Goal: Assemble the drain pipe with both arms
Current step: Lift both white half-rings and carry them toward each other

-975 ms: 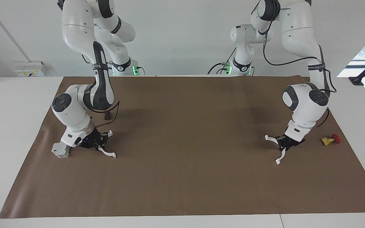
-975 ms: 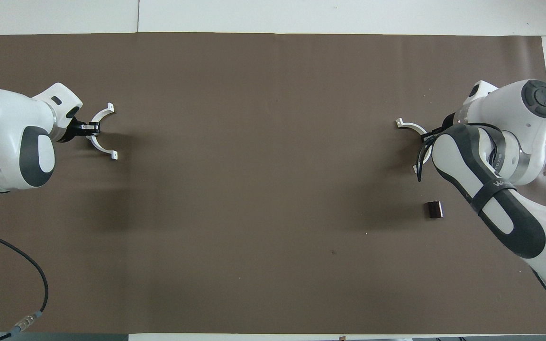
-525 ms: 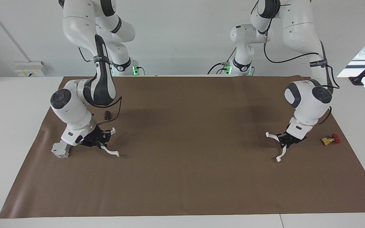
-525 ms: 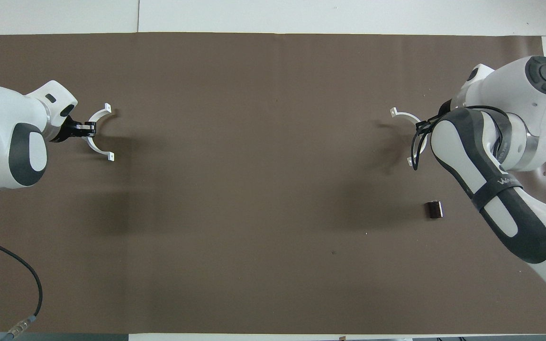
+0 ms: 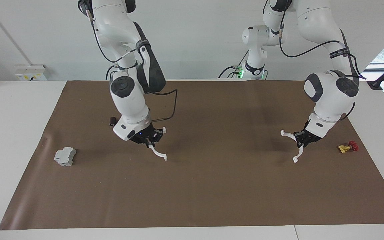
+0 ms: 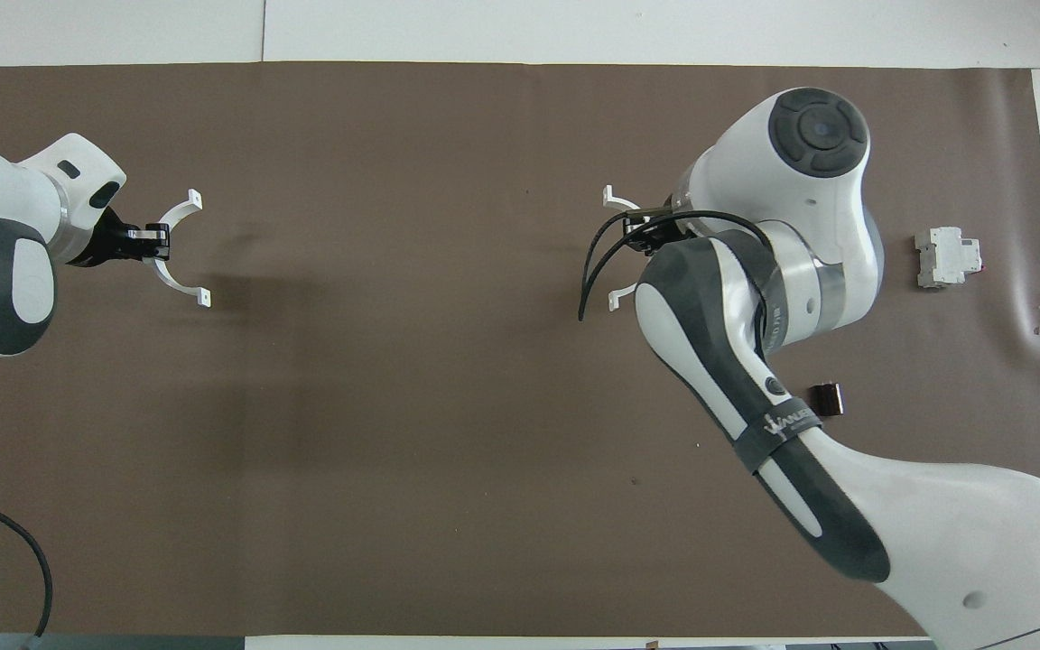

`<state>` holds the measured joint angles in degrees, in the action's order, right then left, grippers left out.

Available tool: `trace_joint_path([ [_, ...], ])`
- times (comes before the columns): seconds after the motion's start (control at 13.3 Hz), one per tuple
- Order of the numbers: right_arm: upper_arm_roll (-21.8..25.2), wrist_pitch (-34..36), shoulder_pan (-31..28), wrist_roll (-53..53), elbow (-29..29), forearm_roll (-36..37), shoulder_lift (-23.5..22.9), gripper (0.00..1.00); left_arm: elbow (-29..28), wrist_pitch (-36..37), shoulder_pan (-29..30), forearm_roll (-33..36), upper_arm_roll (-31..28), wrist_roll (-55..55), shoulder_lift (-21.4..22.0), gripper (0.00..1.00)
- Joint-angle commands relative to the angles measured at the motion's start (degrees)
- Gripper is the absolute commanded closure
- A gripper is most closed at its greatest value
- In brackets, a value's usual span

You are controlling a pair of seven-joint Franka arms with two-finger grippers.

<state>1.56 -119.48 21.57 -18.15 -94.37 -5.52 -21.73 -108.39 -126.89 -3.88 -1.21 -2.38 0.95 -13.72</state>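
The drain pipe is in two white half-rings, far apart. My right gripper [image 5: 149, 140] is shut on one half-ring [image 5: 159, 154] and holds it above the brown mat [image 5: 192, 193], toward the middle of the table. In the overhead view the right gripper [image 6: 645, 236] is partly under its own arm, and only that half-ring's end tabs [image 6: 615, 197] show. My left gripper [image 5: 302, 139] is shut on the other half-ring [image 5: 287, 136] and holds it above the mat at the left arm's end. The overhead view shows the left gripper [image 6: 148, 244] and its half-ring [image 6: 179, 283].
A grey blocky part [image 5: 64, 156] lies at the right arm's end and also shows in the overhead view [image 6: 944, 257]. A small brass valve with a red handle [image 5: 348, 146] lies beside the left gripper. A small dark cylinder [image 5: 112, 120] [image 6: 827, 398] lies nearer to the robots.
My right arm has risen and swung from beside the grey blocky part toward the table's middle, carrying its half-ring. My left gripper has lifted its half-ring a little.
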Motion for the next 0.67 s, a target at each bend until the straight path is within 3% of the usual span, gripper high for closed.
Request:
trace_joint_path([
  [0.0, 0.2, 0.5, 6.6, -11.0, 6.9, 0.8, -5.6, 0.95, 0.7, 2.3, -4.1, 0.4, -0.3, 7.1, 1.1, 1.0],
  [0.15, 0.2, -0.5, 10.1, -14.0, 8.3, 3.5, -8.0, 0.95, 0.6, 1.3, -7.8, 0.4, -0.3, 12.2, 1.1, 1.0],
  [0.6, 0.1, -6.4, 10.3, -12.3, 6.3, 6.2, -10.3, 0.96, -0.3, -0.6, -16.8, 0.4, -0.3, 21.4, 1.3, 1.0],
])
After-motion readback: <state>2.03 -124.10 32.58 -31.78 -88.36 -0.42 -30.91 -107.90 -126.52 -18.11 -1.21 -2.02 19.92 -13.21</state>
